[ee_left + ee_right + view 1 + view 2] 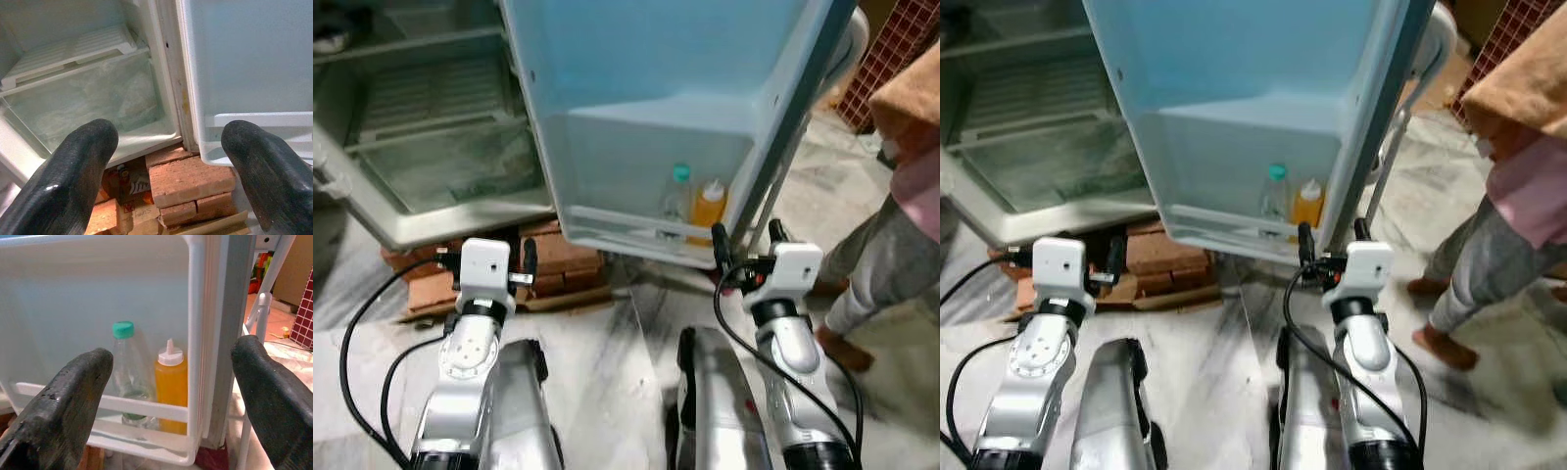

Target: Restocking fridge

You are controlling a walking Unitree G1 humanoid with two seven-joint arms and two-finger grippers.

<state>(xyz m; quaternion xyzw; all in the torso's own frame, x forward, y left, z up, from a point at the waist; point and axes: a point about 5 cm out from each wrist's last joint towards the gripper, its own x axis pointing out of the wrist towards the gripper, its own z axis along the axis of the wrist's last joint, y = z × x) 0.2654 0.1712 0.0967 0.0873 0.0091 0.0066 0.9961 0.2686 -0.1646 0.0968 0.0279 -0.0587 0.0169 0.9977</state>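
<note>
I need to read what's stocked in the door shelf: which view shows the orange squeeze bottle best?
The right wrist view: the orange squeeze bottle stands large behind the door shelf rail, beside the green-capped bottle, white nozzle cap clear. Both eye views show it small and distant. The left wrist view faces the fridge interior instead.

Door shelf (636,227): clear bottle (677,196), orange bottle (708,208) upright.

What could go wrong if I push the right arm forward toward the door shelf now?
The right pincer is open and empty, close to the door's edge, so a straight push may clip the fridge door and swing it. The clear bottle and orange bottle stand touching behind a low rail; reaching for one could topple the other. A person's leg stands near that arm.
</note>
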